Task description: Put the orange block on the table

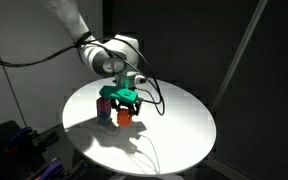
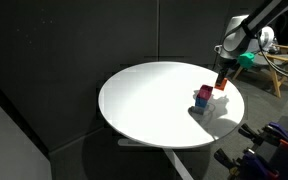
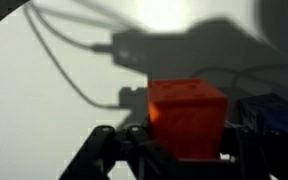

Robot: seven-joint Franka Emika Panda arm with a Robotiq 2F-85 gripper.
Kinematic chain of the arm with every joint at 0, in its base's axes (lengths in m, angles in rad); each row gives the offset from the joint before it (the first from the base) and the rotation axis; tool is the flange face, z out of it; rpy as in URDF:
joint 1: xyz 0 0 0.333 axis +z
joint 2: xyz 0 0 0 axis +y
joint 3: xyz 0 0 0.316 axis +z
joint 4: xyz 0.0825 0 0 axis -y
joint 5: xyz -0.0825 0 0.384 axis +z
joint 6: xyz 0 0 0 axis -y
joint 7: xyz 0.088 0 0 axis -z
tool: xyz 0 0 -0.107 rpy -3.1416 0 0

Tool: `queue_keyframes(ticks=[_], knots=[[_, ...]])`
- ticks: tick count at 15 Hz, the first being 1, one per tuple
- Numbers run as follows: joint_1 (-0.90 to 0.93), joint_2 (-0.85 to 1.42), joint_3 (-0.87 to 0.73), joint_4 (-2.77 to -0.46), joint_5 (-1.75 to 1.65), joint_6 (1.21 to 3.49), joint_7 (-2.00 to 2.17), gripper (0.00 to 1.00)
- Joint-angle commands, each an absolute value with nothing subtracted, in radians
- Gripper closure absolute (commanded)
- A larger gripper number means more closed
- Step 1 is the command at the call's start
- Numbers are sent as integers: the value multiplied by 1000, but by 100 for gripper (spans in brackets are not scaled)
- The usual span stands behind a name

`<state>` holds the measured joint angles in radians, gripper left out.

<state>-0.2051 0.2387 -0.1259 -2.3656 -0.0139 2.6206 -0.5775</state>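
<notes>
My gripper (image 3: 180, 152) is shut on the orange block (image 3: 187, 118), which sits between the two dark fingers in the wrist view. In both exterior views the gripper (image 1: 124, 104) (image 2: 222, 78) holds the orange block (image 1: 124, 116) (image 2: 221, 85) low over the round white table (image 1: 184, 125) (image 2: 144, 100). The block does not touch the tabletop. Close beside it a maroon cube sits on a blue cube. This pair also shows in an exterior view (image 1: 104, 106). The blue cube's edge shows at the right of the wrist view (image 3: 276, 115).
Thin cables (image 1: 152, 104) hang from the gripper and cast shadows on the table (image 3: 44, 100). Dark panels stand behind the table. Dark equipment (image 1: 14, 138) stands beyond the table edge, and a wooden frame (image 2: 276, 68) stands behind the arm.
</notes>
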Motion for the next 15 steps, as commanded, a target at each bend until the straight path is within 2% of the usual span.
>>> queue_keyframes(ticks=[1, 15], knots=[[-224, 274, -115, -2327, 25, 2627, -490, 78], [-243, 398, -92, -2251, 57, 2650, -342, 78]])
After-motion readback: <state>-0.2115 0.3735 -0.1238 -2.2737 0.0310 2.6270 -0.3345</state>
